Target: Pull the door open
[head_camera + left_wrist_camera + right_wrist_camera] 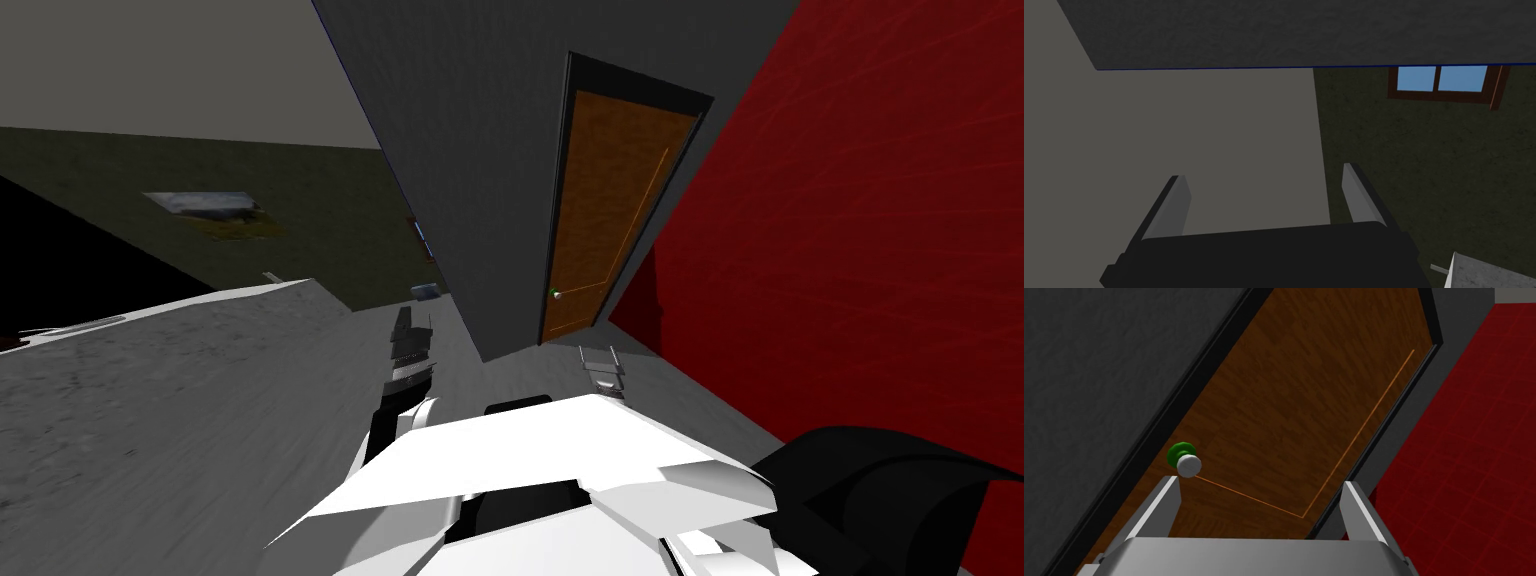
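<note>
While the nearer right pincer (598,352) is held open at lower centre, the knob (555,294) is seen up-left. Nothing is touched

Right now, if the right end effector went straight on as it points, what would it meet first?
Probably the brown door, some way ahead. The white knob lies off that line, beside one fingertip, so the right end effector would likely miss it.
</note>
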